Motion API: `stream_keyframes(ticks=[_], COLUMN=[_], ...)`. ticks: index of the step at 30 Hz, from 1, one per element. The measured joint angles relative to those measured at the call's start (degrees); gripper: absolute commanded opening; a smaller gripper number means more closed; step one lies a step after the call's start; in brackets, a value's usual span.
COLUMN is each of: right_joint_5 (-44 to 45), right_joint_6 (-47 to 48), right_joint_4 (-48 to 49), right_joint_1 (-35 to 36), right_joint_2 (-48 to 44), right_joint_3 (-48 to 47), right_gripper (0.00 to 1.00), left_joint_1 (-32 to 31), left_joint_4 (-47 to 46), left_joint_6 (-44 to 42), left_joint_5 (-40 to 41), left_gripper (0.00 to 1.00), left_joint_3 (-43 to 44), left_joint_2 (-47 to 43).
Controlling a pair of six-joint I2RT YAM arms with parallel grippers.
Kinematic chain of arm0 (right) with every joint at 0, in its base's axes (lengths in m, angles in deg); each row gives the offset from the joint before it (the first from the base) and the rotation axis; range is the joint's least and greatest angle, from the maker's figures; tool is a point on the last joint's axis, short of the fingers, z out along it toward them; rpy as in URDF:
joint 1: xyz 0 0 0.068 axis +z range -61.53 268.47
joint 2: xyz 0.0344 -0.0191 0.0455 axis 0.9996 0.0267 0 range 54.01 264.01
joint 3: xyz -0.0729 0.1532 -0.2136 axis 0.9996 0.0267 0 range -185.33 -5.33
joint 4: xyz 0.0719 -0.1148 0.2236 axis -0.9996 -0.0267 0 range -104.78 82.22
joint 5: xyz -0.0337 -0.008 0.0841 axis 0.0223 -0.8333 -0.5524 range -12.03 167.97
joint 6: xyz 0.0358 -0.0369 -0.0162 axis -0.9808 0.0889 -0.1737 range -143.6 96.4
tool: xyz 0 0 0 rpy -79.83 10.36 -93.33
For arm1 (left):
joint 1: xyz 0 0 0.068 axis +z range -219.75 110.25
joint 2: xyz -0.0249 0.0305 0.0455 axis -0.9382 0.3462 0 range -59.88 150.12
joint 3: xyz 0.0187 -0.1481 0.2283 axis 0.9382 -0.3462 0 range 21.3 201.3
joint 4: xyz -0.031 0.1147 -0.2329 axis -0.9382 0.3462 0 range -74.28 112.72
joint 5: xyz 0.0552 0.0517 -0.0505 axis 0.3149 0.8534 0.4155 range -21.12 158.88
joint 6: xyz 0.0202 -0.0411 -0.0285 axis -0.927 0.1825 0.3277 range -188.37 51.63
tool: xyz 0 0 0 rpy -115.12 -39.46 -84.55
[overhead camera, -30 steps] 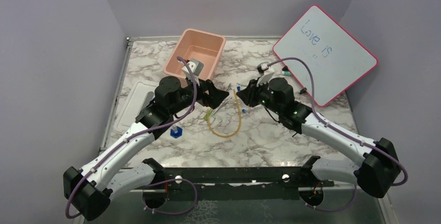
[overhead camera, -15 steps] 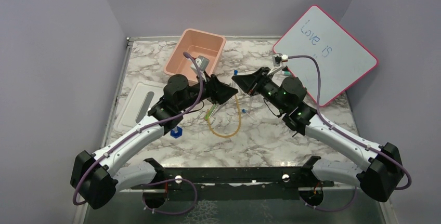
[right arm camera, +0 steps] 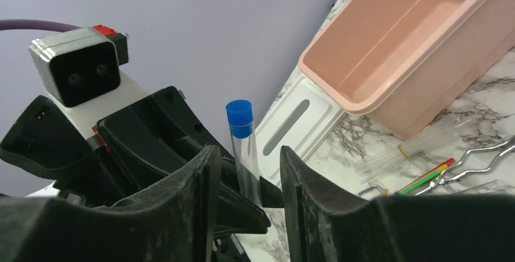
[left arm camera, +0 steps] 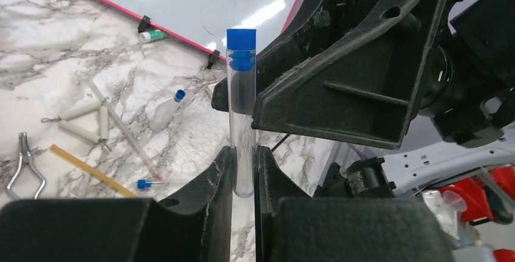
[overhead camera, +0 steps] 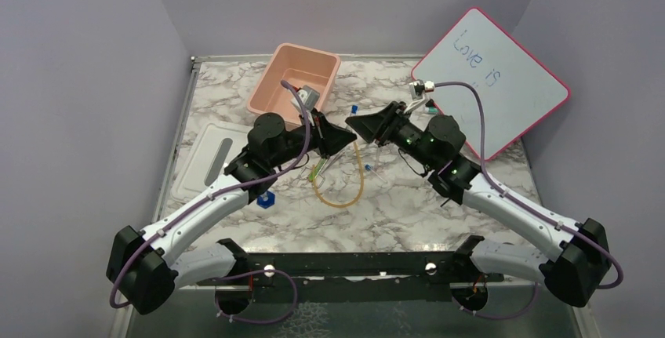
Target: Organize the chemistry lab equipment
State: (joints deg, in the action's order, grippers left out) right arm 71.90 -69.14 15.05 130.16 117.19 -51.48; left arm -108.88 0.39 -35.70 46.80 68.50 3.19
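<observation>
1. Spanning the scene, the marbled worktop (overhead camera: 408, 197) carries a pink tub (overhead camera: 265, 76) at its far left. A red-framed whiteboard (overhead camera: 494, 87) leans at its far right.
2. Left gripper (left arm camera: 244, 165): the jaws are closed tight on the bottom end of the test tube (left arm camera: 242, 116). They hold it upright in the air above the middle of the worktop.
3. Right gripper (right arm camera: 250, 152): the jaws are parted, one on each side of the tube's upper half. A gap shows on both sides, so it grips nothing.
4. Test tube: a thin, clear, straight-walled cylinder, seemingly empty, closed by a blue cap (left arm camera: 241, 37).
   - It is judged light, rigid, smooth and slippery, and brittle if it is glass.
   - A moderate squeeze across the bare wall below the cap suits it best, since a pinch on the cap alone might pull the cap off.
5. Loose items lying on the worktop below:
   - The amber rubber tube (overhead camera: 341, 203) is bent in a U and is probably soft and springy.
   - The metal tongs (left arm camera: 24, 165) look thin and stiff, and lie flat.
</observation>
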Motion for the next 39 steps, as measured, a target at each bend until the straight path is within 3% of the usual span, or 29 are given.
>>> stream_keyframes(ticks=[3,15,20,27,34,35,38,39], right_joint_5=[-0.7,-1.3,-3.2,-6.0,-7.4,-7.6,-7.8,-7.8], right_joint_6=[1.1,8.8,11.2,12.2,12.2,12.2,12.4,12.5], right_joint_4=[-4.9,-35.3,-43.6,-49.3,-49.4,-49.5,-49.5,-49.5], right_joint_1=[0.0,0.0,0.0,0.0,0.0,0.0,0.0,0.0], right_joint_2=[-0.1,2.7,5.9,7.8,7.6,7.6,7.6,7.6], right_joint_3=[-2.3,-27.4,-30.5,-30.6,-30.6,-30.6,-30.6,-30.6], right_gripper=[0.54,0.57,0.56,0.34,0.18,0.16,0.14,0.14], left_joint_1=[0.0,0.0,0.0,0.0,0.0,0.0,0.0,0.0], left_joint_4=[0.5,6.3,9.6,12.6,15.5,15.6,15.8,16.0], left_joint_6=[-4.7,-28.4,-34.5,-40.0,-43.4,-43.6,-43.6,-43.6], left_joint_5=[0.0,-3.1,-5.3,-7.1,-7.0,-7.0,-7.0,-6.9], left_gripper=[0.00,0.00,0.00,0.00,0.01,0.04,0.52,0.62], left_joint_3=[0.0,2.4,5.0,5.8,6.5,6.6,6.6,6.7], left_joint_2=[-0.8,-2.1,-1.6,-1.2,-1.2,-1.2,-1.2,-1.2])
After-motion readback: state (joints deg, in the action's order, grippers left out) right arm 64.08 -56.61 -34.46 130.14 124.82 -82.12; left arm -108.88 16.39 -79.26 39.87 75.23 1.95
